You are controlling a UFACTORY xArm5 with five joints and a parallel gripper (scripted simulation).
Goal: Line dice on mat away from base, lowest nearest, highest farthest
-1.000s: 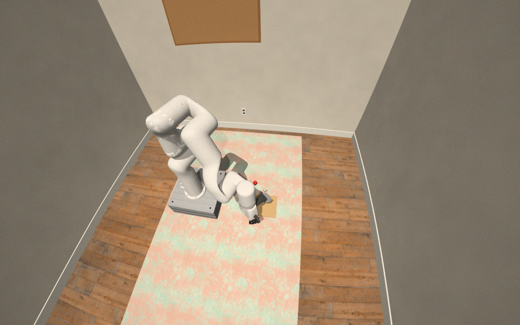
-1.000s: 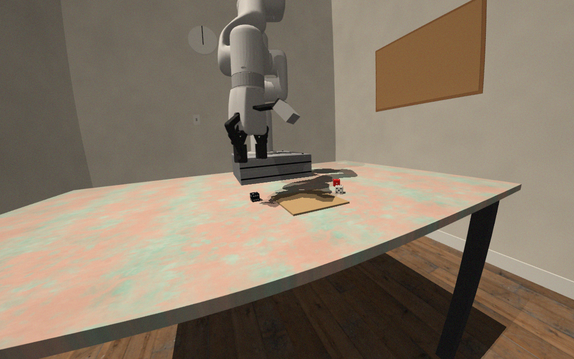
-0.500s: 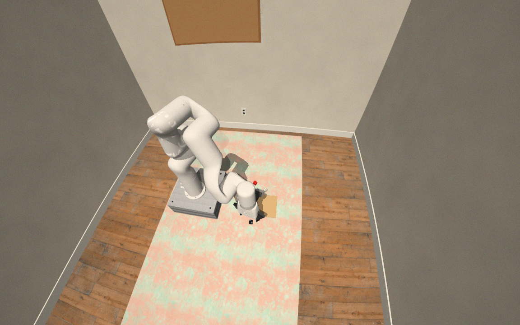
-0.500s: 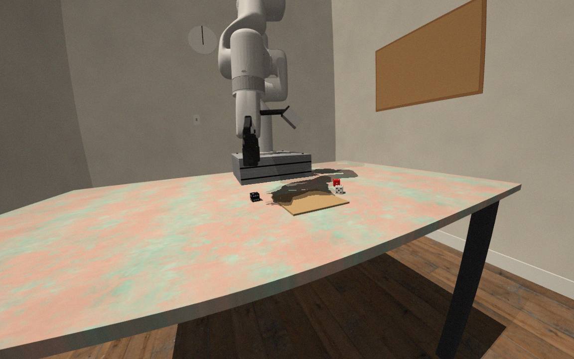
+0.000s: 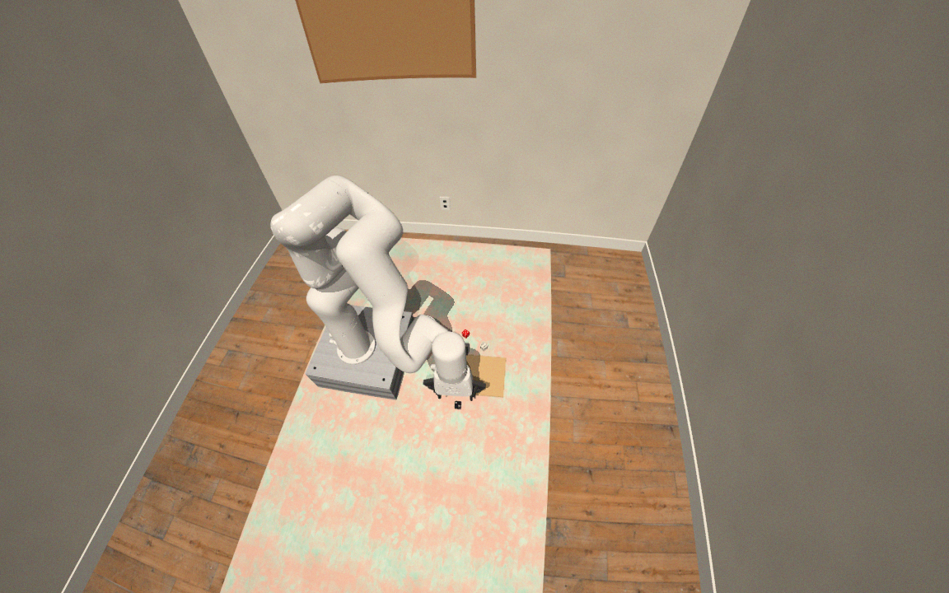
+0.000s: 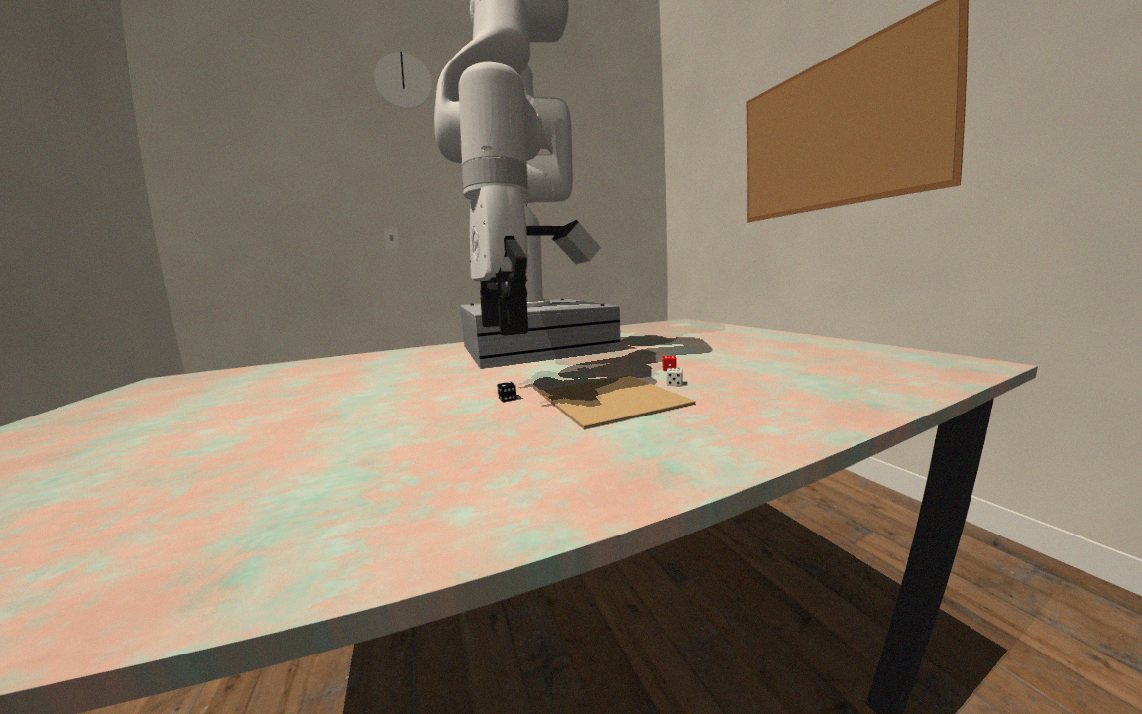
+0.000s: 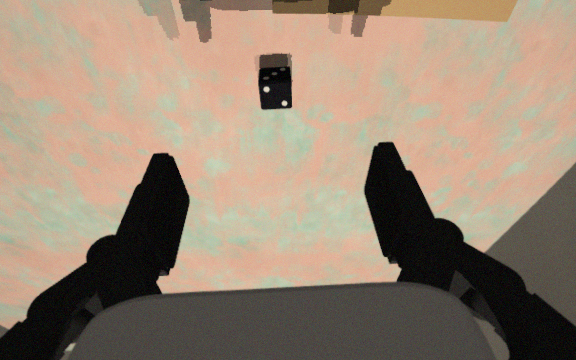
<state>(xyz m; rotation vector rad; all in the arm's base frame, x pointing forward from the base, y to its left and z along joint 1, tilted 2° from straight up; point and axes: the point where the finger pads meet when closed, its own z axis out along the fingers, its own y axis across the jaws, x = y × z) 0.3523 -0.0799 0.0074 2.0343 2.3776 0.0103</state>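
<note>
Exterior showed the tan mat (image 5: 493, 375) (image 6: 620, 404) (image 7: 448, 9) lying flat on the mottled table (image 5: 390, 479) (image 6: 291, 497) (image 7: 278, 200), with the black die (image 5: 457, 404) (image 6: 506, 391) (image 7: 275, 89) off the mat just beyond its left edge, and the white die (image 5: 483, 346) (image 6: 674, 377) outside its far right corner. Farther back past that same corner of the mat sat the red die (image 5: 465, 333) (image 6: 669, 362), also off it. Above the table, toward the base side of the mat, the claw (image 5: 455, 396) (image 6: 503, 328) (image 7: 275, 171) hung released, its fingers wide apart with nothing between them, and behind the mat stood the grey base (image 5: 352, 375) (image 6: 548, 341).
</note>
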